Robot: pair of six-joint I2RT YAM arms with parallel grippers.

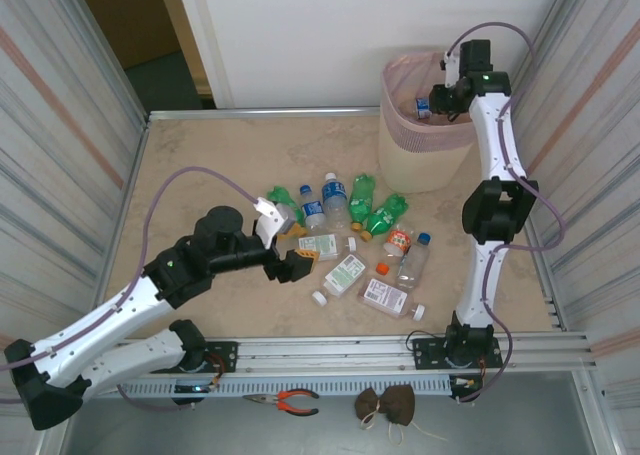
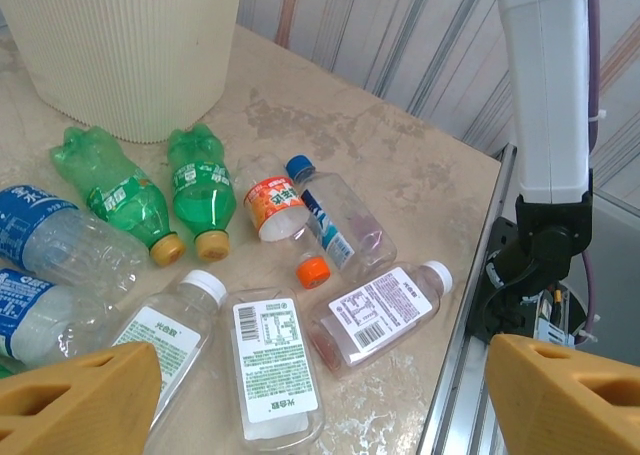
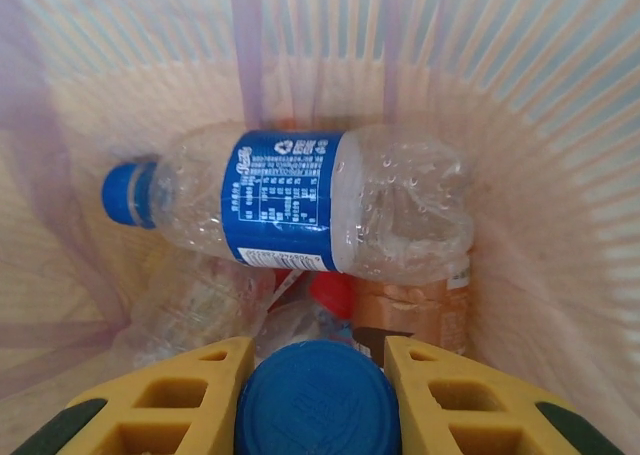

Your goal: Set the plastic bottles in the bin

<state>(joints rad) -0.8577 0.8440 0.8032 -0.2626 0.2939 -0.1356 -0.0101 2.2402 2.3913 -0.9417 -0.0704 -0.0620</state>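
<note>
Right fingers [image 3: 165,400] clamp 1 blue-capped bottle [image 3: 318,400] inside bin [image 1: 425,160] mouth; left fingers [image 2: 75,400] wide, empty. Risk: bottle snags pink liner [image 1: 408,130] on release.

Soft, even overhead light lay bright on the pale marbled stone-look tabletop [image 1: 200,165], leaving only faint, soft-edged shadows. In the right wrist view, the blue-capped plastic bottle [image 3: 318,400] nearest the lens was blurred. Beyond it, the crumpled clear blue-labelled bottle [image 3: 300,205] was sharper and carried small glints.
</note>
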